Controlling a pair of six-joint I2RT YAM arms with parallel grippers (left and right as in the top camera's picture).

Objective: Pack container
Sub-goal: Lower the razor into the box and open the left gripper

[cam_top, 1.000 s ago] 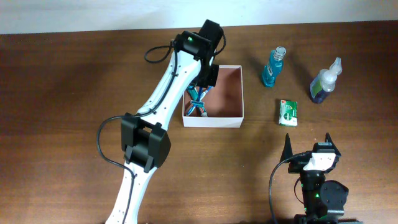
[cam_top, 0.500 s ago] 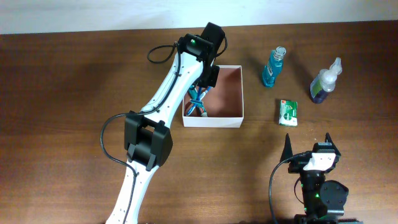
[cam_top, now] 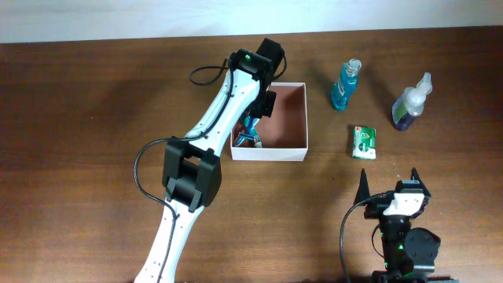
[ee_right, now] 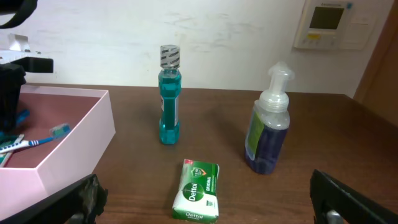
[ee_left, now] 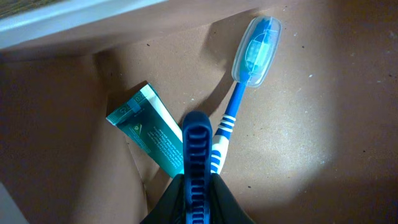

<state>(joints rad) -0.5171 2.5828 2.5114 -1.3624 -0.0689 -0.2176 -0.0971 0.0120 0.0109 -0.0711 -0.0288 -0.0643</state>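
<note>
The left arm has crept a little farther across the table (cam_top: 94, 118) in the last second, and the left claw (ee_left: 198, 146) sits low in the left part of the box (cam_top: 267, 152), which stands in the middle of the table. Its fingers look nearly together, but I cannot tell whether they pinch the toothbrush (ee_left: 239, 93), whose handle runs under them beside the toothpaste tube (ee_left: 146, 134). Both items lie on the box floor, so this drop looks about finished. Well to the right of the box, the mouthwash bottle (cam_top: 344, 86), the soap bar (cam_top: 363, 141) and the pump bottle (cam_top: 410, 104) are not yet packed. The right claw (cam_top: 389, 179) rests nearest the camera, fingers wide apart and empty.
</note>
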